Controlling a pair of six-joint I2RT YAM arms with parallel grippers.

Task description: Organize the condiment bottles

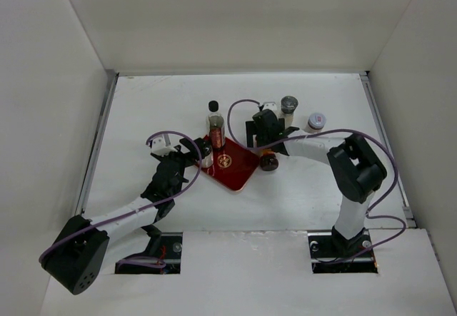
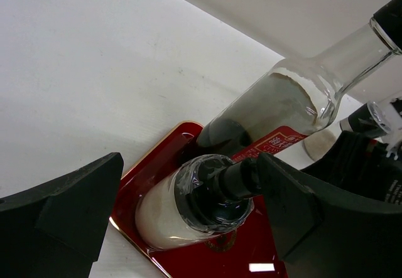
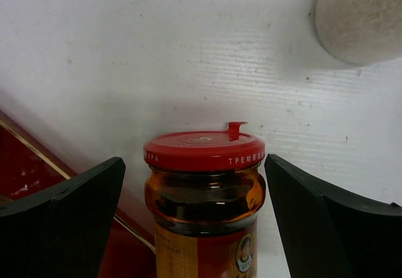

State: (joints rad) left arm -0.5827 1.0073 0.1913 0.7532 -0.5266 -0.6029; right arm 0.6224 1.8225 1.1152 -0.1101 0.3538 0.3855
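Left end effector: standing open, straddling grey-capped whitish shaker sitting on red tray beside tall dark bottle. Right end effector: standing open, flanking red-capped orange jar resting on bench, just beside tray. Second shaker, red-labelled jar: standing farther back.

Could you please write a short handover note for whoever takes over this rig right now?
Left gripper: open, straddling the whitish shaker, which stands on the red tray beside the tall dark bottle.
Right gripper: open around the red-capped jar, on the table by the tray's edge.
Done: two bottles on the tray.
Left: red-capped jar, grey-capped shaker and small red-labelled jar, off the tray.
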